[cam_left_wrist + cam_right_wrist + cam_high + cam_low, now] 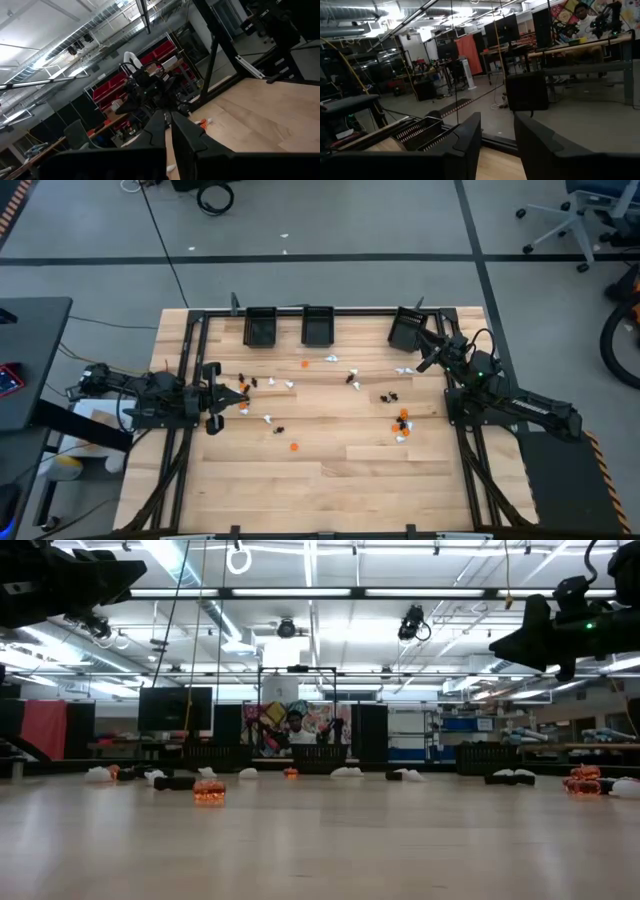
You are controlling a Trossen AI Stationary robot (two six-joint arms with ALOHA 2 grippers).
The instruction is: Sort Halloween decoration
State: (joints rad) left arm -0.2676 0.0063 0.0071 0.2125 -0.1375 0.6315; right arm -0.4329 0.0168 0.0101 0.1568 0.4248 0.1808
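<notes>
- High view: the trinkets (300, 395), orange, white and black, lie scattered across the middle of the table (330, 490), well apart from the three black bins (317, 326) along the far edge. The left gripper (238, 399) sits at the left side beside a cluster of pieces; the right gripper (424, 362) sits near the tilted right bin.
- Low view: pieces dot the far tabletop; both arms hang high.
- Left wrist view: the fingers (187, 137) are nearly together, nothing visibly held.
- Right wrist view: the fingers (467, 135) stand apart, empty.
- Judgement: sorting has barely begun; next, one gripper must drop onto a single piece.
</notes>
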